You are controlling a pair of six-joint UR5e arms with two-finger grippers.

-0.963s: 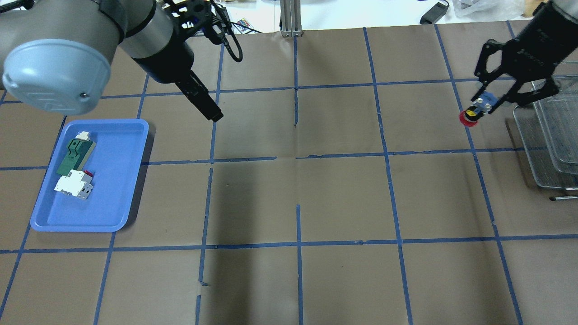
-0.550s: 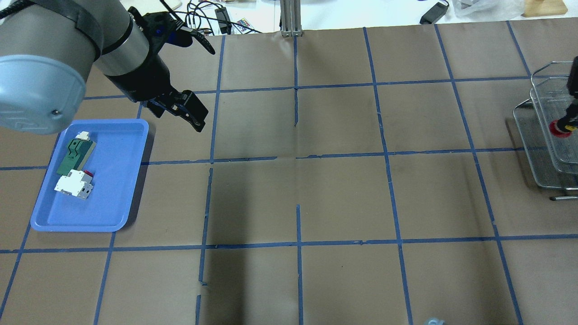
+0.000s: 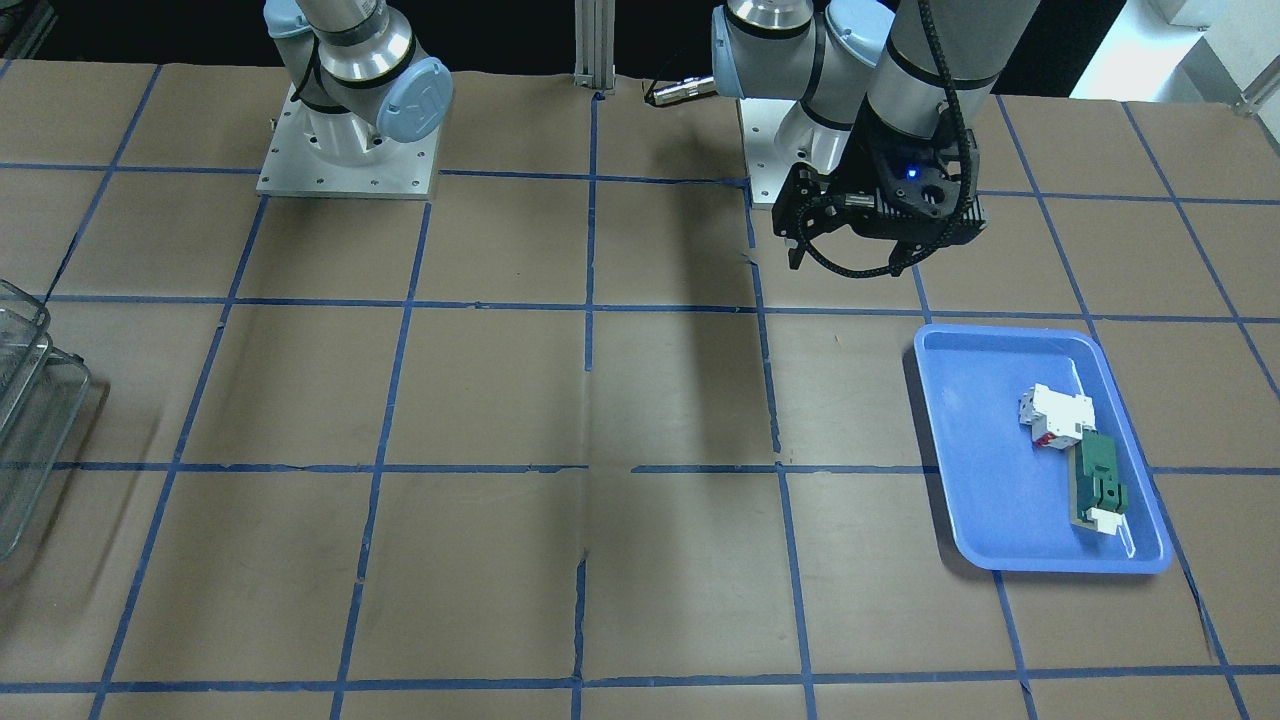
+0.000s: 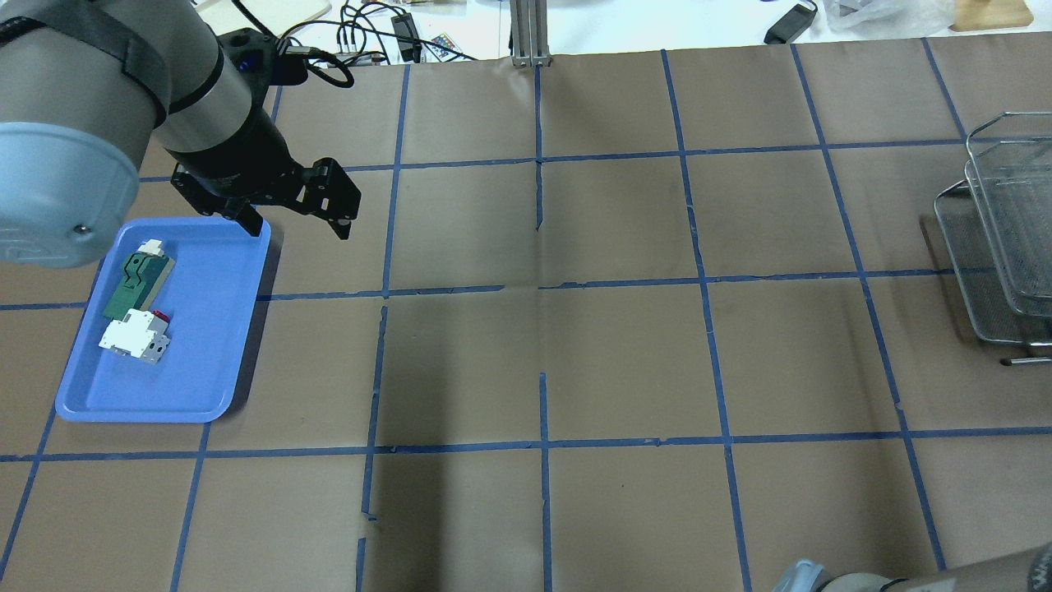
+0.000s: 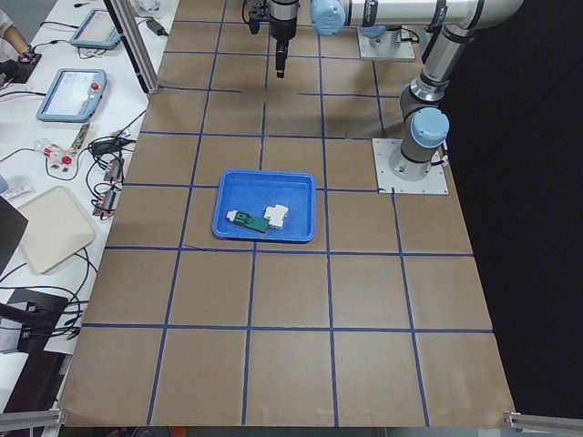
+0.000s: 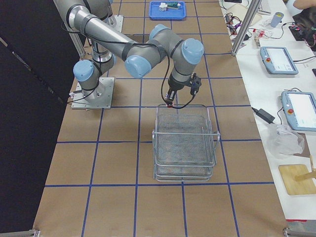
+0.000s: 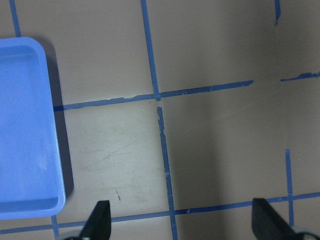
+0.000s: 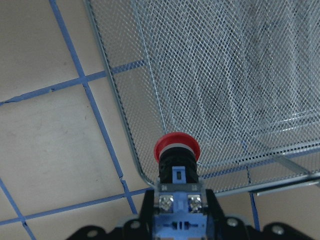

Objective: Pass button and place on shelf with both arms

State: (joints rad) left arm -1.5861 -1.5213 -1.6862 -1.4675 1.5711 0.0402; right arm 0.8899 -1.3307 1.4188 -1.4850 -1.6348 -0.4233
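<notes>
Since a second ago the right gripper (image 8: 179, 202) has carried the button (image 8: 177, 149) out of the overhead view to the shelf (image 8: 240, 75). It is clamped on the button's blue block, red cap down over the mesh corner. The left gripper (image 4: 296, 220) hangs by the blue tray (image 4: 205, 353), fingers apart. Brown paper with blue tape lines covers the table (image 4: 625, 362), and a white bench (image 4: 625, 25) lies beyond. The overhead view cuts the shelf off. Whether the cap touches the mesh is unclear.
</notes>
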